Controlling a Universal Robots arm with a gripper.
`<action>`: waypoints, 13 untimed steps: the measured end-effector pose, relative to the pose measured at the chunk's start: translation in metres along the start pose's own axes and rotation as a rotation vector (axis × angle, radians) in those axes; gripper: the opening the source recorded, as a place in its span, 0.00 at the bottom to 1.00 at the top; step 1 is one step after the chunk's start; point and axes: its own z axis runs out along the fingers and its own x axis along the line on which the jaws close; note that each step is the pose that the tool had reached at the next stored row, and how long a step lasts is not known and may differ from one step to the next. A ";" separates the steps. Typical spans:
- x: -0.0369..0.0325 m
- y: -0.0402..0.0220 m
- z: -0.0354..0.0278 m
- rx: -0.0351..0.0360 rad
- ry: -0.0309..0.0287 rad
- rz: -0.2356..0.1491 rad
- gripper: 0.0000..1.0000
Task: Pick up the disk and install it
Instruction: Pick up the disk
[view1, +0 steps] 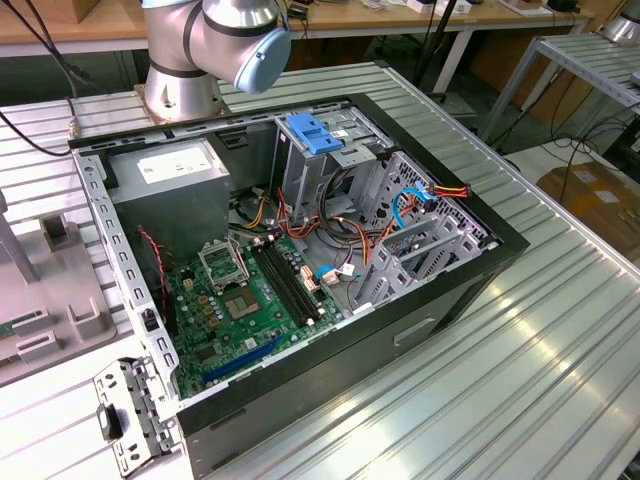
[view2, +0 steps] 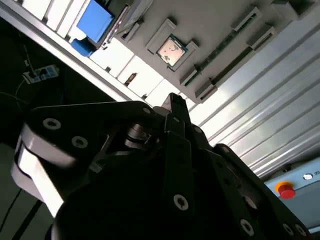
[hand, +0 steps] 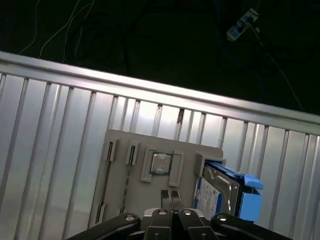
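The disk (hand: 220, 184) stands on edge in a slot of a grey fixture plate (hand: 120, 165), its grey metal face and white-and-blue label showing, with a blue carrier on its far side. In the second wrist view the disk (view2: 94, 22) shows as a blue block at the end of the plate (view2: 215, 20). My gripper (hand: 170, 196) hangs well above the plate, near a square chip (hand: 161, 163) and beside the disk without touching it. Its fingertips (hand: 165, 195) meet, shut on nothing. In the second wrist view the gripper (view2: 177, 104) points at the plate.
An open computer case (view1: 300, 250) lies on the ribbed aluminium table (view1: 520, 360), with a metal drive cage and blue bracket (view1: 313, 132), a grey power-supply box (view1: 170, 185) and loose cables. The fixture plate (view1: 55, 285) lies at the exterior view's left. A red button (view2: 286, 190) sits beyond the table.
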 end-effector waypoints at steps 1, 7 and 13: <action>0.0000 0.0000 0.0002 0.0005 -0.0010 0.024 0.11; 0.0000 -0.0001 0.0015 0.0036 -0.0067 0.153 0.11; 0.0001 -0.0001 0.0028 0.0062 -0.0113 0.261 0.11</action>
